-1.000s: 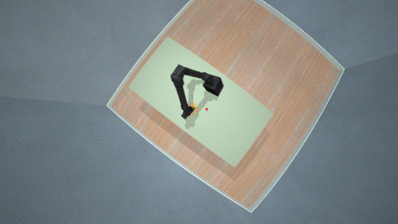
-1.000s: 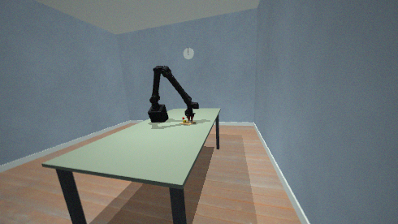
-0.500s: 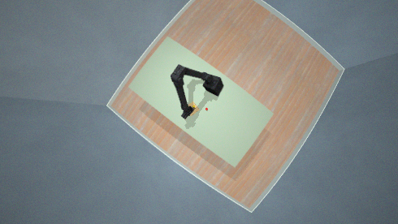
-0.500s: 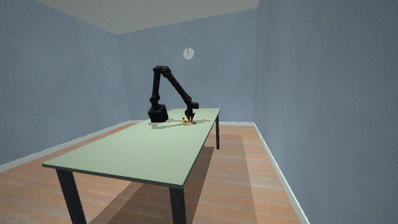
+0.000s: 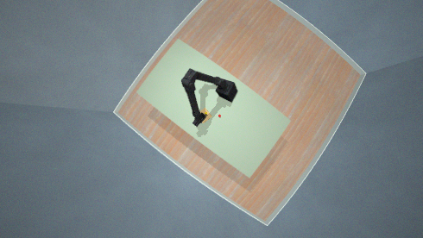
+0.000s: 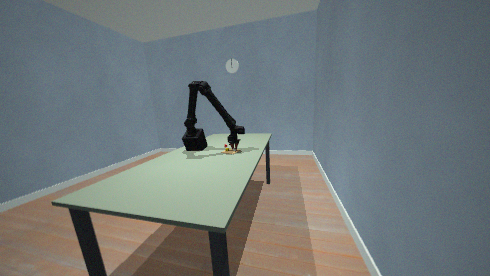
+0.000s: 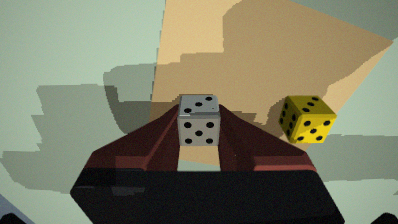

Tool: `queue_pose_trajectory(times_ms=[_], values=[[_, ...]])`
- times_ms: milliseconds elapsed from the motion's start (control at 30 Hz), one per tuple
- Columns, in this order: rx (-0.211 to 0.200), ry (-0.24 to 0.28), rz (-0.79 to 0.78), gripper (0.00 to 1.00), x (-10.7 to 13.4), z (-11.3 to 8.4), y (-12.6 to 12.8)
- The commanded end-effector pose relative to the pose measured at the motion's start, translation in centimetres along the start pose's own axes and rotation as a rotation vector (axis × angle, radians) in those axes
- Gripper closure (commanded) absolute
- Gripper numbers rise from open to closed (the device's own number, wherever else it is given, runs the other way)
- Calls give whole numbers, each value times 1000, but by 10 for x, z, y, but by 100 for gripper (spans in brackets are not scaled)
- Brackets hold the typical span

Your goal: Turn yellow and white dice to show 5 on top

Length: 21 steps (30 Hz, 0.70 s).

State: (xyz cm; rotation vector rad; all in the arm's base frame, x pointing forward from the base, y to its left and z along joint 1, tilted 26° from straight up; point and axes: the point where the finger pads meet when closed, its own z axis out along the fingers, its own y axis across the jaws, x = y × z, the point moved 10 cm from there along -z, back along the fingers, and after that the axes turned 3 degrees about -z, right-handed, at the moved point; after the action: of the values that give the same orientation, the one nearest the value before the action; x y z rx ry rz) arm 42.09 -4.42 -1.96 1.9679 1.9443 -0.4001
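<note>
One white die [image 7: 199,129], gripped in the narrowed hand [image 5: 204,116] [image 6: 234,148] [image 7: 198,111], yellow die [image 5: 206,113] [image 6: 227,149] [image 7: 309,120] (untouched) beside it

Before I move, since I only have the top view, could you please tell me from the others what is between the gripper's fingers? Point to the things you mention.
Observer: In the wrist view, the white die [image 7: 199,129] is between the fingers of the gripper [image 5: 204,117] [image 6: 234,148] [image 7: 198,111], with a finger against each side.
Operator: Thank you. Which of its faces can you see?
Observer: Two show: one has three pips, the other five.
Operator: And is the yellow die [image 5: 206,113] [image 6: 227,149] [image 7: 307,120] touching the gripper?
Observer: No, the wrist view shows it standing apart, to the right of the fingers in that picture.
</note>
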Motion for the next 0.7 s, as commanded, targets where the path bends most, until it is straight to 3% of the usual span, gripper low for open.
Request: queue_pose_trajectory(times_ms=[0,667], values=[[-51,-2,20,81,-8,-9,19],[-43,-2,17,81,-7,-8,16]])
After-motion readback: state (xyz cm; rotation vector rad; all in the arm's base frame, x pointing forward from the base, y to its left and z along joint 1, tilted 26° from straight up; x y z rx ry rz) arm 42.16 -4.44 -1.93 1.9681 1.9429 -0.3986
